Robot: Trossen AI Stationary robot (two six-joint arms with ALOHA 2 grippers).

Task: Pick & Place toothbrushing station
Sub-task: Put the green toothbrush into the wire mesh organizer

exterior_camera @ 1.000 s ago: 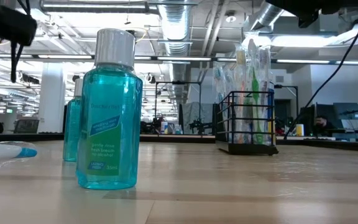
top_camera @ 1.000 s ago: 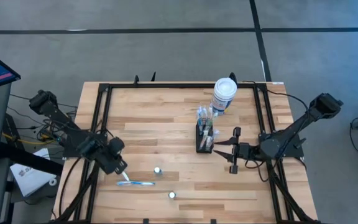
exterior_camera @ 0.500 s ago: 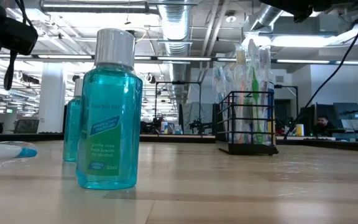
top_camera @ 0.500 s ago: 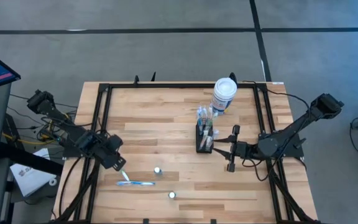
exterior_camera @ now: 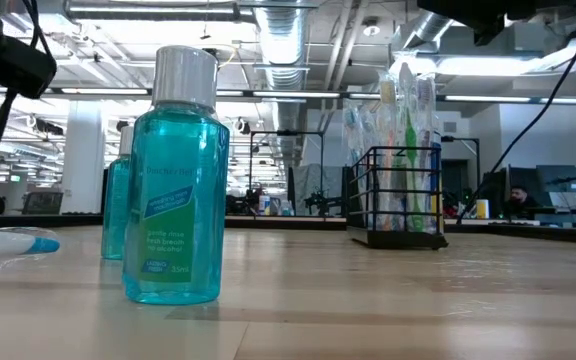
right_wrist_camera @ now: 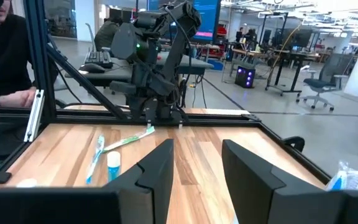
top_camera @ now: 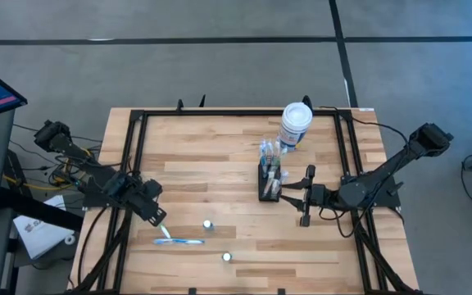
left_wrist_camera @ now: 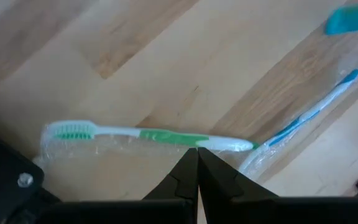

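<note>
The toothbrushing station [top_camera: 267, 182], a black wire caddy with several toothbrushes upright in it, stands right of the table's middle and also shows in the low view [exterior_camera: 396, 195]. My right gripper [top_camera: 289, 197] hovers level just right of the station. It is open, with nothing between its fingers [right_wrist_camera: 160, 168]. My left gripper [top_camera: 159, 218] points steeply down at the near left and is shut above a green-and-white toothbrush [left_wrist_camera: 148, 134] in a clear wrapper. A blue toothbrush [top_camera: 183, 241] lies flat on the table beside it. My left gripper is above the wrapped green toothbrush, with nothing between its two shut fingers. The fingers come from above and are clear of the handle. The brush lies flat on the table.
A white canister with a blue label [top_camera: 295, 124] stands just beyond the caddy. Two small teal mouthwash bottles [top_camera: 208, 224] [top_camera: 226, 256] stand near the front edge. A black frame [top_camera: 138, 131] runs around the tabletop. A person sits beyond the table's left side [right_wrist_camera: 5, 62].
My left arm has drawn back a little toward the table's left edge and its wrist has turned somewhat. It has stayed shut and empty above the green toothbrush, which has hardly shifted.
</note>
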